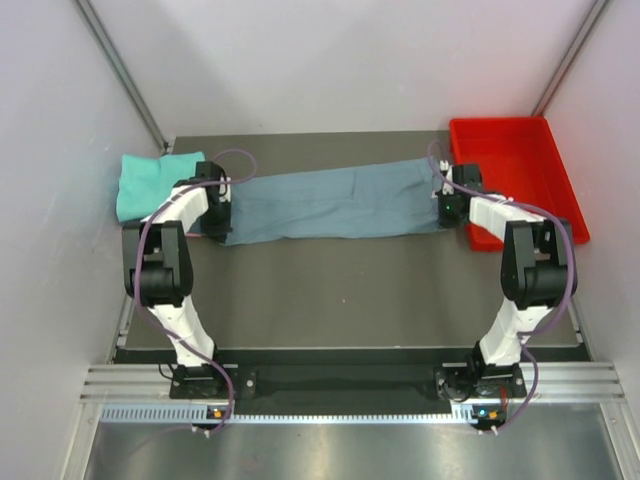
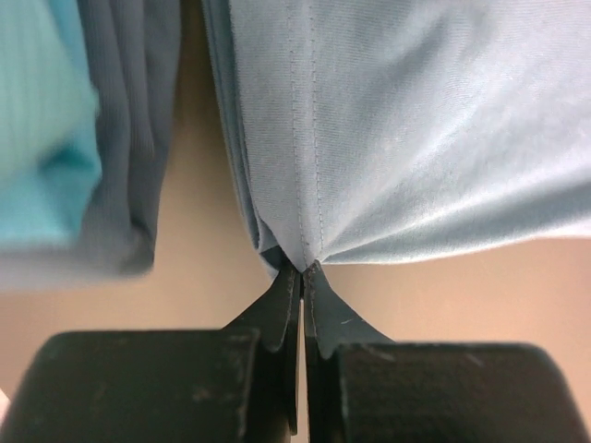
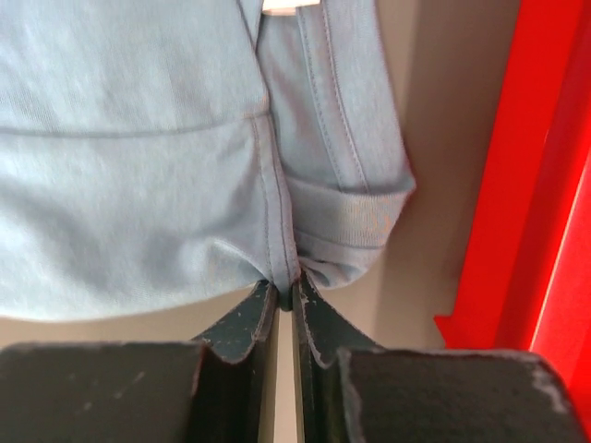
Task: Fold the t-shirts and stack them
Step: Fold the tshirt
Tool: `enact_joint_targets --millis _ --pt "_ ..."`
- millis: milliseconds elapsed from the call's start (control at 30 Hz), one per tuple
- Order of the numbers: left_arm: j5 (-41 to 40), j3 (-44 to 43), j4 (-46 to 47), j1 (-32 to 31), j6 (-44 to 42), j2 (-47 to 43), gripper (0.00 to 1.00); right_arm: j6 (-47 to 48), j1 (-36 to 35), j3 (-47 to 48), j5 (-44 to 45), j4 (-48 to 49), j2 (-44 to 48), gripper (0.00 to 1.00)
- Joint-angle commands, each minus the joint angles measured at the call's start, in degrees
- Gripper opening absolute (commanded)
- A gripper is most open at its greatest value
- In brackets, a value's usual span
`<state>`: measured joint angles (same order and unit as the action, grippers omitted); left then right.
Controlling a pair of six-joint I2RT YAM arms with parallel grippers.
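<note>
A dusty grey-blue t-shirt (image 1: 330,205) lies stretched into a long band across the far half of the table. My left gripper (image 1: 218,222) is shut on its left end, pinching a stitched edge (image 2: 303,263). At the other end my right gripper (image 1: 450,210) is shut on the cloth at a seam beside a sleeve hem (image 3: 284,277). A white neck label (image 3: 291,5) shows at the top of the right wrist view. A bright teal t-shirt (image 1: 155,182) lies folded at the far left, with darker blue-grey folded cloth (image 2: 129,138) next to it.
A red plastic tray (image 1: 515,170) stands at the far right, its rim (image 3: 517,185) close beside my right gripper. White walls close in the table on three sides.
</note>
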<state>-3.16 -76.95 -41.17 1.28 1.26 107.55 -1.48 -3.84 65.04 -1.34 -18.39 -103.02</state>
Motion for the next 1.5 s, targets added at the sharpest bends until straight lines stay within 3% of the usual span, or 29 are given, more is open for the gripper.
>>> enact_joint_targets --millis 0,767,933,1233,1300,1333,1367,1467 --pt "0.78 2.15 -1.02 -0.22 -2.04 -6.20 0.00 0.86 0.67 4.31 1.08 2.92 -1.65 0.05" --pt "14.31 16.56 -4.88 -0.57 -6.35 -23.70 0.00 1.04 -1.35 31.28 2.40 0.99 -19.23 0.05" --pt "14.93 16.13 -6.29 -0.66 -6.97 -25.63 0.00 0.86 -1.88 29.81 2.66 0.29 -17.04 0.04" --pt "15.64 15.16 -5.68 -0.58 -5.30 -25.90 0.00 -0.63 -1.88 15.05 2.93 -1.29 -2.03 0.03" --pt "16.08 14.72 -5.77 -0.66 -5.04 -25.90 0.00 -0.72 -1.96 13.46 3.01 -2.17 -0.34 0.07" --pt "16.34 14.63 -5.77 -0.58 -4.86 -25.90 0.00 -0.72 -1.88 12.23 3.10 -2.52 0.53 0.13" --pt "16.52 14.55 -5.68 -0.66 -4.60 -25.98 0.00 -0.46 -1.88 11.96 3.19 -3.05 2.11 0.29" --pt "16.96 14.63 -5.77 -0.66 -4.33 -26.25 0.00 -1.16 -1.88 12.39 2.58 -4.72 4.49 0.43"
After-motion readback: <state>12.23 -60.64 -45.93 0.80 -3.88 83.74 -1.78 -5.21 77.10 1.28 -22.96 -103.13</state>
